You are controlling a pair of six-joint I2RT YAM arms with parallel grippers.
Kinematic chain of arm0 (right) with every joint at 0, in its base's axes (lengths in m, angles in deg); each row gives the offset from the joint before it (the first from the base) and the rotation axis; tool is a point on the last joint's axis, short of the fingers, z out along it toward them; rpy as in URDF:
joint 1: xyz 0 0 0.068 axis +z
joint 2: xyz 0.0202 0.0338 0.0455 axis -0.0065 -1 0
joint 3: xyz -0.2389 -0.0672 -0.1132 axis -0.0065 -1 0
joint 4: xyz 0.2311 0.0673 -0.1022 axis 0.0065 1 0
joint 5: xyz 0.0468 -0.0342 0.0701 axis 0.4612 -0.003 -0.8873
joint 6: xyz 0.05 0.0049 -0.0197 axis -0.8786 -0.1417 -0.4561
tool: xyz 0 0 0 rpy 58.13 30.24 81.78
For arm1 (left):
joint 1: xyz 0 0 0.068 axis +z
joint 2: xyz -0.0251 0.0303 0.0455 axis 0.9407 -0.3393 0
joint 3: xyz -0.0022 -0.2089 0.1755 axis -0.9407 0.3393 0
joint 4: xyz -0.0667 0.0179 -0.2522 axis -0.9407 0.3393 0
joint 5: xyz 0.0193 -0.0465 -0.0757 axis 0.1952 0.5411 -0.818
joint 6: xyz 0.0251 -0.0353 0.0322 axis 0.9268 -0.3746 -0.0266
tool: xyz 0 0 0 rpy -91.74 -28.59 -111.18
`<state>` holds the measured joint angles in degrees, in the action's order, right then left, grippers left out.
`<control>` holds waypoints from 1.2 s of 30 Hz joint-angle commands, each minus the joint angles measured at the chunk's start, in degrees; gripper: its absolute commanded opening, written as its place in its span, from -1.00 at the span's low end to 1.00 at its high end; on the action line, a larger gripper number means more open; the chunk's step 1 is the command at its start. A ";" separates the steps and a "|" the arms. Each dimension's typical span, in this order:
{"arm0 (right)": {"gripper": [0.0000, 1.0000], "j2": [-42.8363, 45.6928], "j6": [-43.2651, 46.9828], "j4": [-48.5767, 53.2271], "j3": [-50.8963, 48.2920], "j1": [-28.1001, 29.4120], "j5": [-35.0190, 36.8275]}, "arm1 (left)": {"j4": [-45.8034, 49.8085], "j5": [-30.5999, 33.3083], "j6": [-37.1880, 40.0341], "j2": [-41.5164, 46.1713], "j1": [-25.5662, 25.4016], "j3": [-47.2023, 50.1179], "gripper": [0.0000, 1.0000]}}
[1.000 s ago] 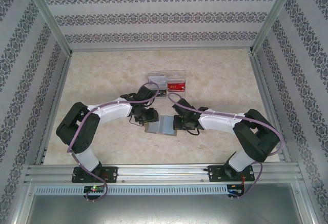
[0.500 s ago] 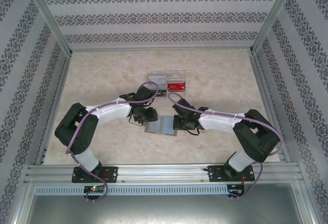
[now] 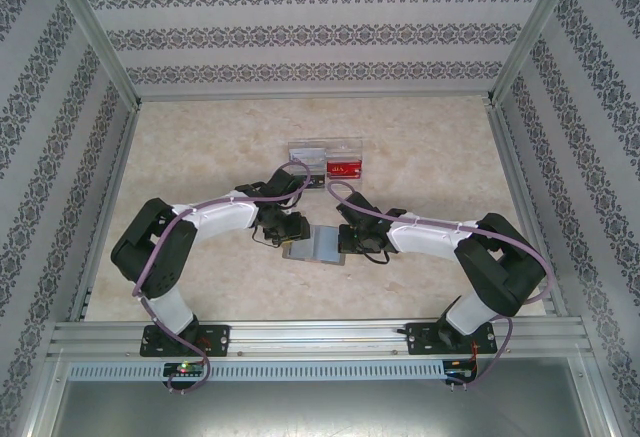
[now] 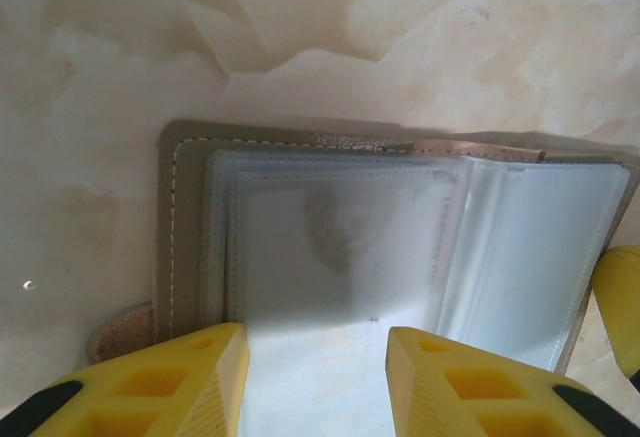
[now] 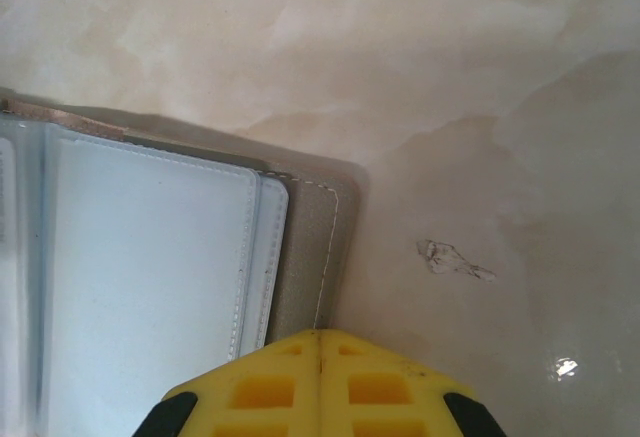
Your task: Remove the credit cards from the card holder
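grey-covered card holder (image 3: 315, 245), spread open flat on the mid table (image 3: 420, 147), pale sleeves up, between the two grippers. credit cards not discernible through the cloudy sleeves. left gripper (image 4: 315, 377) half parted over the left page, gripping nothing; right gripper (image 5: 320, 357) closed, tips at the right cover's edge, seemingly pinning it. likely risk: pinching a whole sleeve rather than a card, dragging the holder or folding it shut if the pin slips. clear plastic box (image 3: 325, 159) just behind.

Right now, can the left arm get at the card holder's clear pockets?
Probably yes: the card holder lies open, and the left gripper sits at the near edge of its pockets, jaws parted, nothing between.
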<state>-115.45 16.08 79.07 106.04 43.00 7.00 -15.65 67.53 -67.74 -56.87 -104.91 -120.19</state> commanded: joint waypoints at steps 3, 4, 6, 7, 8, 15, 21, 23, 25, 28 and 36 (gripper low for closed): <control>-1.00 -1.43 -1.00 1.16 -0.03 0.61 -0.80 | -0.56 -1.77 0.34 -1.19 0.27 -0.02 -0.15; -1.00 -1.43 -0.97 1.24 -0.03 0.61 -0.81 | -0.77 -2.24 0.40 -1.30 0.29 -0.07 -0.15; -1.00 -1.51 -0.92 1.21 -0.03 0.65 -0.76 | -1.90 -4.30 0.65 -1.77 0.20 -0.27 -0.14; -1.00 -1.56 -0.94 1.19 0.06 0.58 -0.78 | -2.45 -5.25 0.65 -2.05 0.20 -0.42 -0.14; -1.00 -1.50 -0.98 1.14 0.04 0.61 -0.79 | -2.94 -6.08 0.48 -2.39 0.03 -0.58 -0.14; -1.00 -0.96 -1.03 1.13 -0.11 0.52 -0.54 | -3.77 -7.23 0.50 -2.80 -1.24 -2.18 -0.11; -1.00 0.47 -0.96 1.38 -0.38 0.50 0.32 | -3.29 -6.63 0.81 -1.18 -1.21 -2.44 -0.10; -1.00 1.51 -0.56 2.15 -0.31 0.28 1.06 | -3.55 -7.23 1.09 -0.82 -1.29 -2.50 -0.10; -1.00 3.18 -0.45 2.51 -0.55 -0.06 1.83 | -4.42 -8.08 0.91 -0.69 -1.30 -2.44 -0.10; -1.00 6.23 -0.62 3.08 -1.57 -0.77 3.01 | -5.62 -9.57 0.66 -1.08 -1.29 -2.66 -0.10; -1.00 13.06 -2.47 3.18 -5.58 -2.35 4.89 | -8.06 -12.82 0.21 -4.08 -3.13 -5.49 -0.10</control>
<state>-104.35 15.12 80.86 102.11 41.30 9.60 -21.01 56.76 -67.72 -59.78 -106.63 -123.34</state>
